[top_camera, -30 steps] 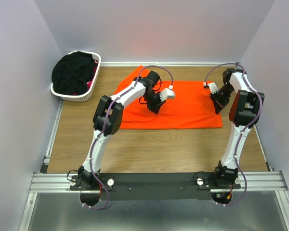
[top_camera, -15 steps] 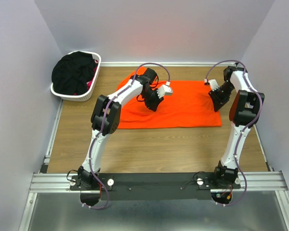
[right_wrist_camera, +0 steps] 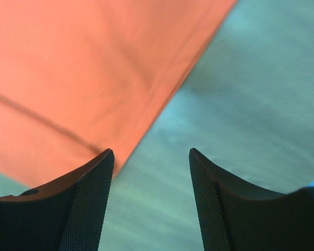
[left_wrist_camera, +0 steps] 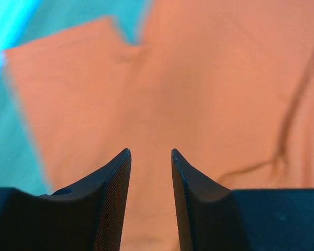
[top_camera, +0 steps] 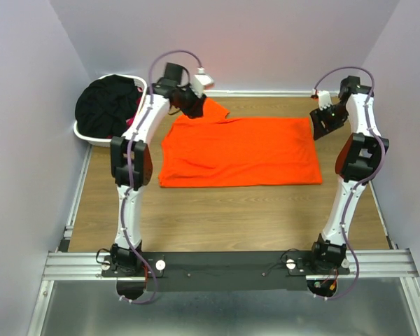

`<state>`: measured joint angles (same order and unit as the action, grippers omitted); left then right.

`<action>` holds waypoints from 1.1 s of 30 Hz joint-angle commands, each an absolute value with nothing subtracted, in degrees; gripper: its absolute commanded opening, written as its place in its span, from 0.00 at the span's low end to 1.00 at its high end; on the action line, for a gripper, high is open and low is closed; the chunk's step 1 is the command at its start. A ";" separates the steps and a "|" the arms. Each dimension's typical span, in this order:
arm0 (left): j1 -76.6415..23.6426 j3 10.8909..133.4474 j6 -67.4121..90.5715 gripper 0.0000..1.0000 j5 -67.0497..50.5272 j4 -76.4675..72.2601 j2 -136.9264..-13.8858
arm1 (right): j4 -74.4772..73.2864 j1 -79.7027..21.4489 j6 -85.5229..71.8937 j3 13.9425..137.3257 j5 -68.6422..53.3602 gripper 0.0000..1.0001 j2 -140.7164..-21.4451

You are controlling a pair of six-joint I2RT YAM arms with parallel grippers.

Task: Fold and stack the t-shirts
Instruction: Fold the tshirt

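Observation:
The bright orange t-shirt lies spread flat in the middle of the table. My left gripper hovers over its far-left sleeve, open with nothing between the fingers. In the left wrist view the left gripper has the orange t-shirt below it. My right gripper hangs at the shirt's far-right corner, open and empty. The right wrist view shows the right gripper over bare table beside the orange t-shirt's edge. Black t-shirts and a bit of pink cloth sit in the basket.
A white plastic laundry basket stands at the far left corner of the wooden table. Walls close in the left, right and far sides. A metal rail with both arm bases runs along the near edge.
Both grippers have opened and let go of the orange shirt. The left arm swung to the far-left sleeve, the right to the far-right corner. The shirt now lies flatter.

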<state>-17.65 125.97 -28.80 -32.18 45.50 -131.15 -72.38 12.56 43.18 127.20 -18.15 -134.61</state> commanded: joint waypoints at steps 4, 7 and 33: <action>-9.85 129.97 -14.77 0.49 -30.41 26.82 -132.17 | -54.62 12.74 30.25 131.82 -21.37 0.68 -140.35; -9.41 134.46 -9.72 0.50 -27.10 24.71 -135.69 | -51.33 12.74 26.38 136.65 -21.01 0.70 -144.04; -7.91 125.46 -38.73 0.58 -33.04 48.75 -122.73 | -50.17 11.69 38.10 127.82 -19.06 0.95 -128.26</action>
